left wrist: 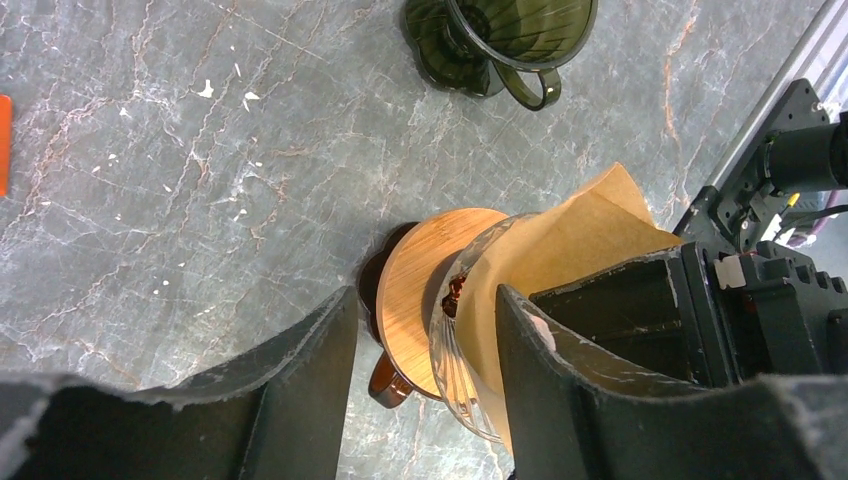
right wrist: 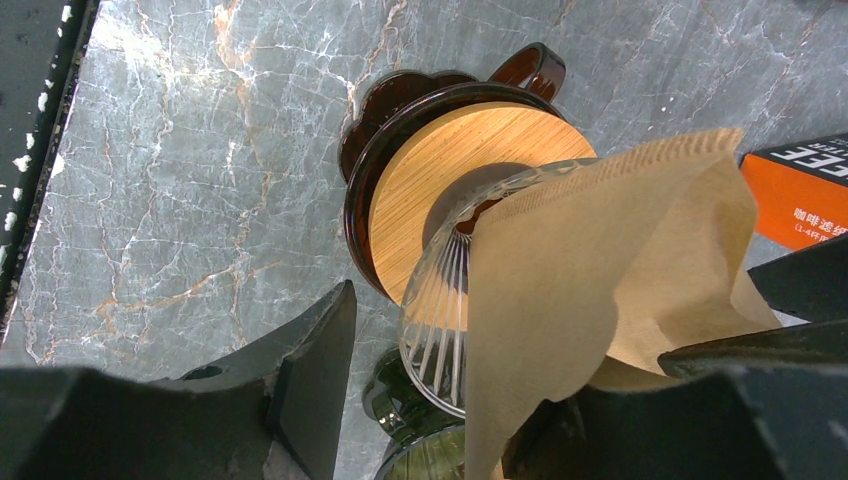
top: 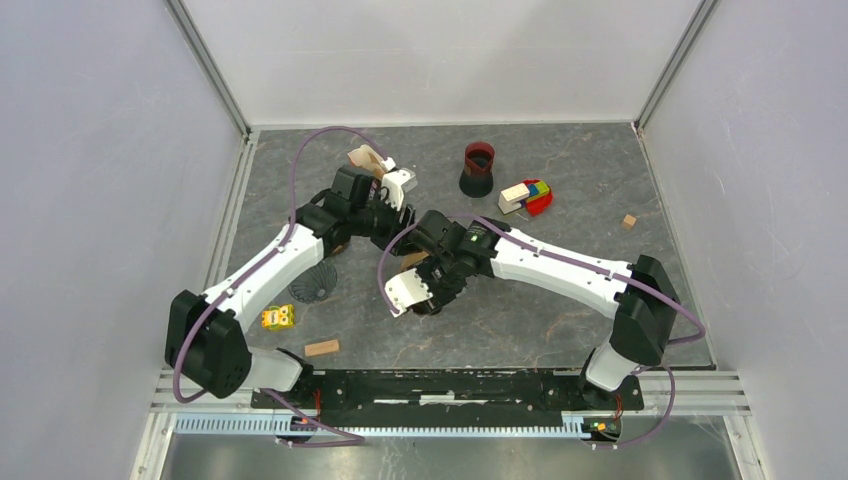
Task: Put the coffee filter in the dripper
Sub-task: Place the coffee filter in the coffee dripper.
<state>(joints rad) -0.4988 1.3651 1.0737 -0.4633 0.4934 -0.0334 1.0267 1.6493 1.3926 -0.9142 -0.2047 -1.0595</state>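
The brown paper coffee filter (right wrist: 600,270) sat in the mouth of the glass dripper (right wrist: 440,320). Its upper edge stood well above the ribbed rim and leaned to one side. The dripper, with its round wooden collar (right wrist: 450,180), rested on a dark brown cup (right wrist: 525,65) with a handle, which stood on the grey marbled tabletop (right wrist: 200,180). The right jaws were spread and straddled the dripper and filter. The filter lay against one finger (right wrist: 700,400) and the other finger was well apart from it, so nothing was pinched. The left jaws were spread too, with the collar and glass cone showing between them and the filter just beside one side. A dark green dripper (left wrist: 500,40) stood near, apart from both.
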